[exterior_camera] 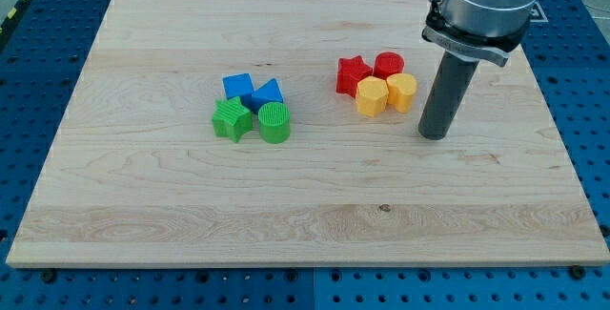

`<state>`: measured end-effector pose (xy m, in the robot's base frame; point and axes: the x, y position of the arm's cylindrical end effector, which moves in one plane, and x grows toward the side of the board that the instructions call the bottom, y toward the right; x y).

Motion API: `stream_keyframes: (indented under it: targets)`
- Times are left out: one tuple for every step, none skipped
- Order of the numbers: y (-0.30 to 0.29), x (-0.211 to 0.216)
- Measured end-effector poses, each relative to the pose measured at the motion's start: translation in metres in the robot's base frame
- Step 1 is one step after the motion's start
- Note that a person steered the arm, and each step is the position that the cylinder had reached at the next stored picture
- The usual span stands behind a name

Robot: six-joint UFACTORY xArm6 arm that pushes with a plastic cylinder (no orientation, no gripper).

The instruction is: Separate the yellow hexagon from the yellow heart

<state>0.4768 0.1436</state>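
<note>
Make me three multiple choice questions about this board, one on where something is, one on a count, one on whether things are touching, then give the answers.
1. Where is my tip relative to the two yellow blocks?
A. at their right in the view
B. at their left in the view
C. between them

2. How many blocks lie on the board?
A. six
B. eight
C. ten

3. How do the yellow hexagon and the yellow heart stand?
A. far apart
B. stacked
C. side by side, apparently touching

Answers: 1 A, the rod's end rests just right of the heart. 2 B, four in each cluster. 3 C, no gap shows between them.
</note>
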Motion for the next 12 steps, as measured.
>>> stream_keyframes:
  targets:
    - [-0.026, 0.001]
    - [-0.048, 0.001]
    - [-0.052, 0.000]
    - [-0.083, -0.016]
    - [-0.103, -0.046]
    - [-0.103, -0.062]
    - [-0.090, -0.069]
    - [-0.073, -0.067]
    - [-0.072, -0.063]
    - [-0.071, -0.063]
    - [-0.060, -0.062]
    - [-0.056, -0.045]
